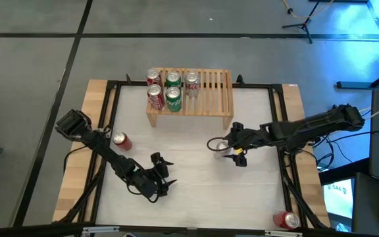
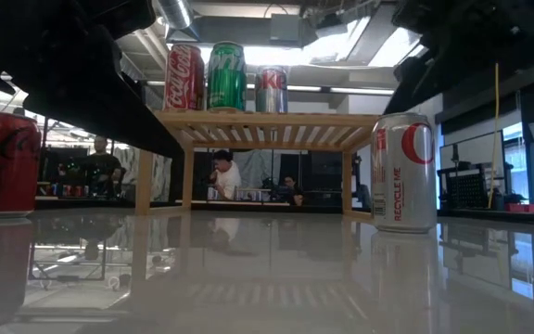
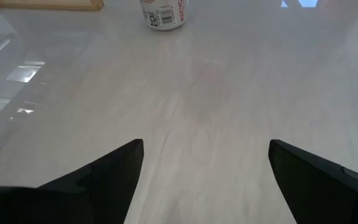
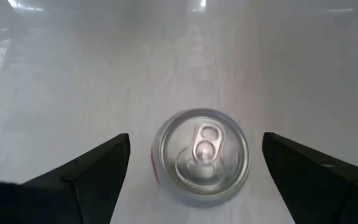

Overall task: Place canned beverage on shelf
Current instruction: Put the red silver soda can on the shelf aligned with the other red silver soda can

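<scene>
Light-wood shelf (image 1: 202, 99) carries red, green and silver cans (image 1: 166, 89); a silver can (image 2: 402, 173) bears red lettering.

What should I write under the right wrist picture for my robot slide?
Right gripper open above an upright silver can on the white table.

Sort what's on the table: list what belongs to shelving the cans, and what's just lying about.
For the job:
silver can under the open right gripper
shelf, five cans already on it
red can by the left arm
red can at the near right corner

Lying about:
open left gripper, waiting
</scene>
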Controlling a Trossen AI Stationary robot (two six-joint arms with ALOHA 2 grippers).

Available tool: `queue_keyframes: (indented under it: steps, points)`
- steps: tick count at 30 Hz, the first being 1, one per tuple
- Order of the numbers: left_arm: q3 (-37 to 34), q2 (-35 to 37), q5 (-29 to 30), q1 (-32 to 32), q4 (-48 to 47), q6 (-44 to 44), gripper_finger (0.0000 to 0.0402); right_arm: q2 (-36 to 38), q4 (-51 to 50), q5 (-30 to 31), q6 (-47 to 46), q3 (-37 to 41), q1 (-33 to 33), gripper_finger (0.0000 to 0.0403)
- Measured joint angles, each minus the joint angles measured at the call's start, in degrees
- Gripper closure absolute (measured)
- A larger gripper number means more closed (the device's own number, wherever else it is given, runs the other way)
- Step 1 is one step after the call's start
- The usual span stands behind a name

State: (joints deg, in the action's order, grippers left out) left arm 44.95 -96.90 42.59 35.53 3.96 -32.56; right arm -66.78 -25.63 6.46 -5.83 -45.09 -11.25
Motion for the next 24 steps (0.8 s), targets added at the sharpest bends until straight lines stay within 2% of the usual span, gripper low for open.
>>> queue_keyframes:
  steps: [6,17,19,22,24]
  points:
    - [0.0,0.0,-0.1,0.0,0.0,0.2,0.0065,-1.2,2.8,0.5,0.3,1.9,0.0,0.0042]
    - [0.0,0.0,-0.1,0.0,0.0,0.1,0.0065,-8.7,3.7,0.9,0.3,2.1,0.0,0.0046]
    - [0.0,0.0,-0.2,0.0,0.0,0.1,0.0065,-9.7,5.0,1.7,0.3,2.1,0.0,0.0062]
    - [0.0,0.0,-0.3,0.0,0.0,0.1,0.0065,-10.0,6.4,1.5,0.3,2.1,0.0,0.0107]
    - [0.0,0.0,-0.3,0.0,0.0,0.1,0.0065,-9.9,5.8,1.6,0.3,1.5,0.0,0.0116]
